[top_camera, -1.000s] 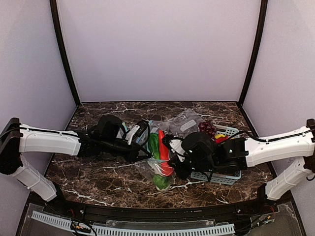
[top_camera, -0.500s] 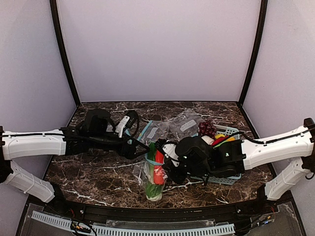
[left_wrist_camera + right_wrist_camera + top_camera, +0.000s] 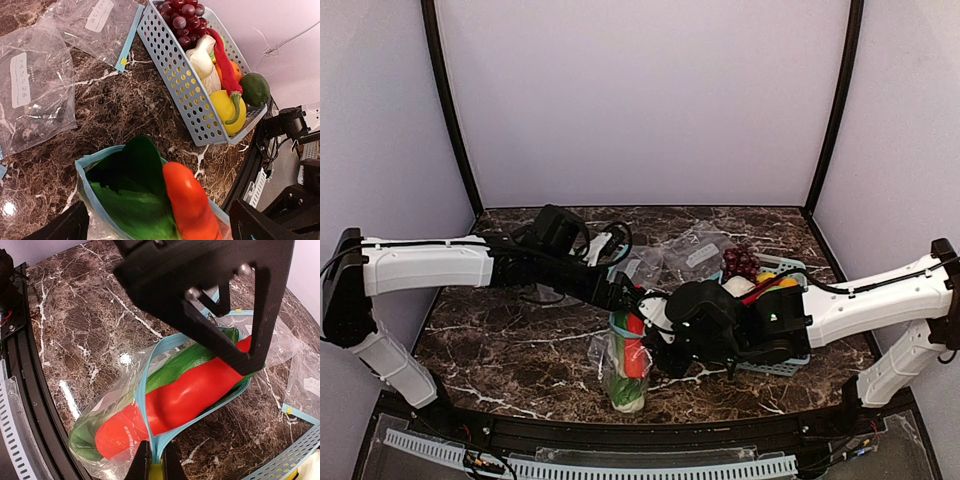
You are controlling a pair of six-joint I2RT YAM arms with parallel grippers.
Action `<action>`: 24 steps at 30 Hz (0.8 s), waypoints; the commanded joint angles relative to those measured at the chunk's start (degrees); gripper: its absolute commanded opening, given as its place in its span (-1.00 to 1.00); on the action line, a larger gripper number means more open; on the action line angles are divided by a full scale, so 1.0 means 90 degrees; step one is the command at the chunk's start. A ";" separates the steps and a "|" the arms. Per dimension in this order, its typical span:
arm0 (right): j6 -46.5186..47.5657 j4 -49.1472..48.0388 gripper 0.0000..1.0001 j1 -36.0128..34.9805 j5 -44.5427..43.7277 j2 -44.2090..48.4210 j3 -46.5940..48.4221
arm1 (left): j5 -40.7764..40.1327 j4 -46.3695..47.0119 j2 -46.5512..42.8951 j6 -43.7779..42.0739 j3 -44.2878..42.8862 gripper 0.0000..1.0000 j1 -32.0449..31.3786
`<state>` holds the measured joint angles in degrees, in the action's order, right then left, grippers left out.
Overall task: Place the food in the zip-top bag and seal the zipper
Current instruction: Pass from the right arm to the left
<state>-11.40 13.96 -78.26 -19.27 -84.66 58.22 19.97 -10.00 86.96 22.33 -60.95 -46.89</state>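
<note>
The zip-top bag [image 3: 620, 365] hangs upright near the table's front middle. It holds the food: a red-orange vegetable [image 3: 185, 395] and a leafy green one [image 3: 135, 195]. The tops of the vegetables stick out of the open mouth. My right gripper [image 3: 155, 462] is shut on the light-blue zipper [image 3: 142, 410] at one end of the mouth. My left gripper [image 3: 160, 232] is open right above the mouth, its black fingers [image 3: 260, 315] standing either side of the vegetable tops, gripping nothing.
A grey perforated basket [image 3: 185, 75] at the right holds purple grapes [image 3: 180, 12], a lemon [image 3: 227, 107], a lime [image 3: 255, 87], a red chilli [image 3: 225, 70] and a white piece. Smaller clear bags [image 3: 30, 95] lie flat behind the left gripper.
The left gripper went from shut to open, drew back left, then came back over the bag's mouth. The bag swung to hang more upright from the right gripper.
</note>
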 commanded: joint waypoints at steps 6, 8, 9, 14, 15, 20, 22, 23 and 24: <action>0.0194 -0.0112 -1.00 -0.0113 -0.0162 -0.0092 0.0248 | 0.0522 -0.0408 0.0714 0.0283 -0.0256 0.97 0.0234; 0.0221 -0.0122 -1.00 -0.0122 -0.0169 -0.0116 0.0251 | 0.0674 -0.0346 0.0853 0.0354 -0.0217 0.97 0.0240; 0.0230 -0.0122 -1.00 -0.0122 -0.0180 -0.0130 0.0257 | 0.0712 -0.0325 0.0888 0.0418 -0.0180 0.97 0.0250; 0.0258 -0.0156 -1.00 -0.0135 -0.0218 -0.0134 0.0245 | 0.0873 -0.0219 0.1146 0.0622 0.0062 0.97 0.0277; 0.0258 -0.0168 -1.00 -0.0140 -0.0230 -0.0133 0.0233 | 0.0910 -0.0208 0.1167 0.0675 0.0092 0.98 0.0278; 0.0255 -0.0168 -1.00 -0.0146 -0.0278 -0.0180 0.0212 | 0.0991 -0.0315 0.1322 0.0745 0.0212 0.97 0.0281; 0.0244 -0.0154 -1.00 -0.0157 -0.0307 -0.0192 0.0204 | 0.0985 -0.0419 0.1341 0.0729 0.0202 0.97 0.0282; 0.0246 -0.0154 -1.00 -0.0161 -0.0312 -0.0199 0.0194 | 0.0985 -0.0485 0.1348 0.0717 0.0191 0.97 0.0280; 0.0234 -0.0154 -1.00 -0.0162 -0.0324 -0.0202 0.0190 | 0.0990 -0.0512 0.1351 0.0715 0.0171 0.97 0.0284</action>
<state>-9.47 14.02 -78.94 -20.01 -86.06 58.52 28.29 -11.11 98.83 28.71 -60.25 -44.51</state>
